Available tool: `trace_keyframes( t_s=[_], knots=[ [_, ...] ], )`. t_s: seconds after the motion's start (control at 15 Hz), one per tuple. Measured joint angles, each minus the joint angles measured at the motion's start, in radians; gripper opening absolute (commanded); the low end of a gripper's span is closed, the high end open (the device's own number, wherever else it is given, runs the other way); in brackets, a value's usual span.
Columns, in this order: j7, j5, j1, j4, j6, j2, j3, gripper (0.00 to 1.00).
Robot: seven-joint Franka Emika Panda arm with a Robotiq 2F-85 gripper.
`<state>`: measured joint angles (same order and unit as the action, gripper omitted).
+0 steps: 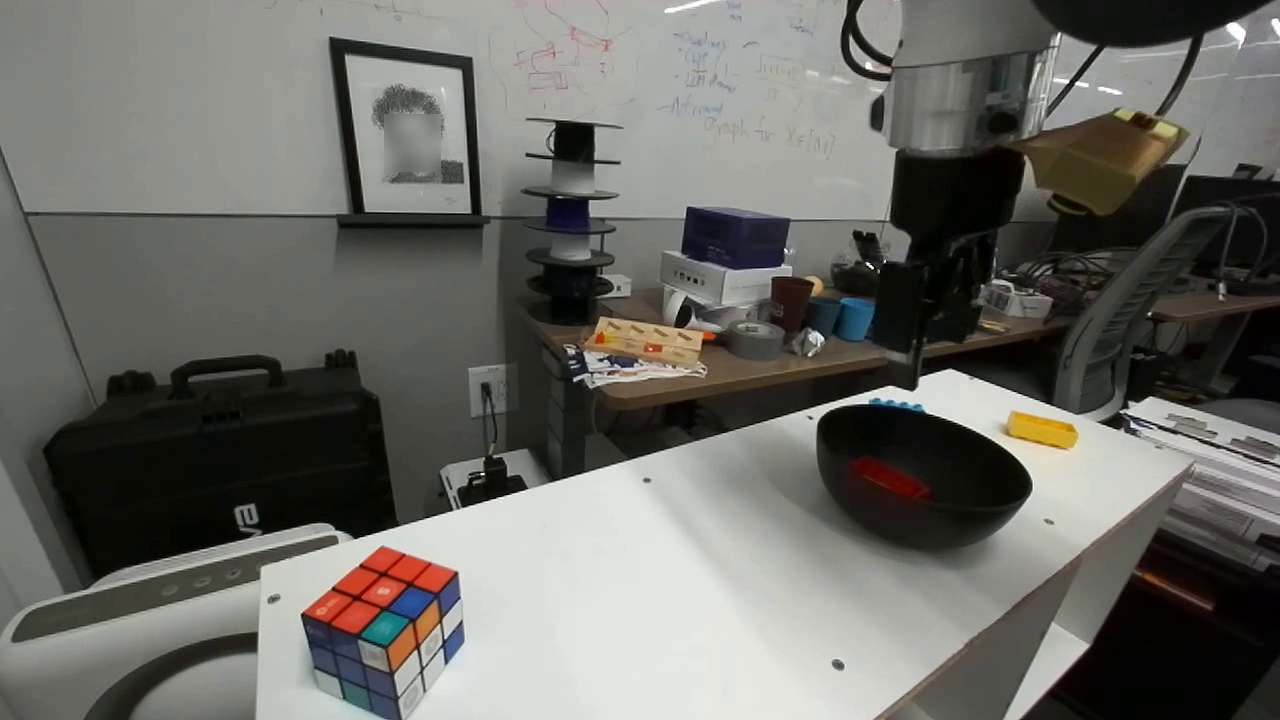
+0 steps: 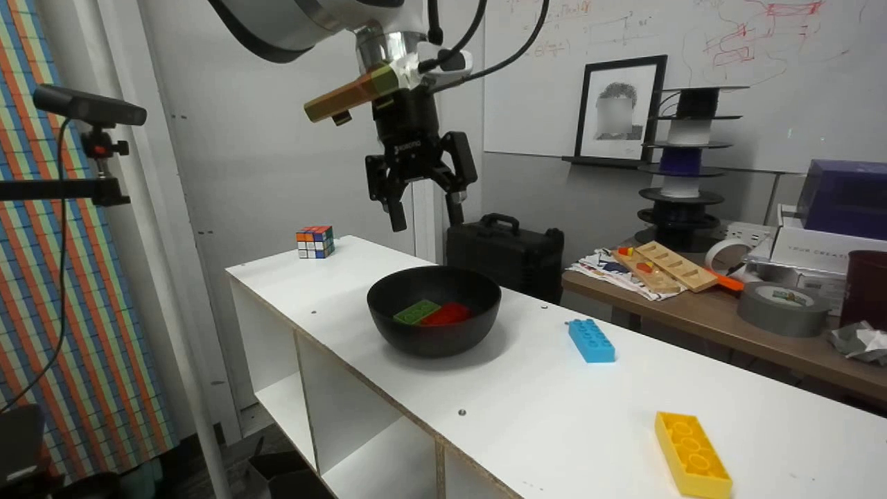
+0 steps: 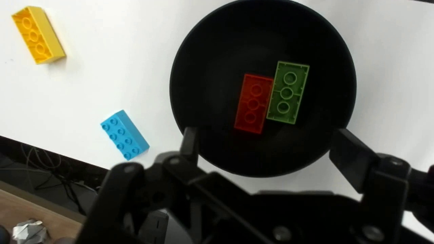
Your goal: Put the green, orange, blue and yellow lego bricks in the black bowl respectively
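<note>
The black bowl [image 1: 925, 525] stands on the white shelf top; it also shows in an exterior view [image 2: 433, 341] and in the wrist view [image 3: 210, 61]. Inside it the green brick [image 3: 288, 93] and the red-orange brick [image 3: 253, 103] lie side by side, studs down. The blue brick [image 2: 591, 340] lies studs up beside the bowl, also in the wrist view [image 3: 124, 135]. The yellow brick [image 2: 693, 455] lies hollow side up farther off, also in the wrist view [image 3: 39, 35]. My gripper [image 2: 427, 220] is open and empty above the bowl, its fingers wide apart in the wrist view [image 3: 265, 135].
A puzzle cube [image 1: 384, 632] sits at one end of the white shelf top [image 1: 640, 600]. A brown desk [image 2: 624, 294] with tape, boxes and a wooden tray stands beyond the shelf's edge. A camera on a stand [image 2: 90, 104] is off to the side.
</note>
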<state>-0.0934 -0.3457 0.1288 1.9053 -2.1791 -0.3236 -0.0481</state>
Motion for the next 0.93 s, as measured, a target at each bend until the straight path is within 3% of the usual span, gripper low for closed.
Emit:
trace_keyframes(
  t_s=[0.67, 0.93],
  knots=[
    [-0.018, 0.007, 0.002, 0.01, -0.002, 0.012, 0.001, 1.0],
    [-0.027, -0.008, -0.012, -0.032, -0.024, 0.012, 0.041, 1.0]
  ],
)
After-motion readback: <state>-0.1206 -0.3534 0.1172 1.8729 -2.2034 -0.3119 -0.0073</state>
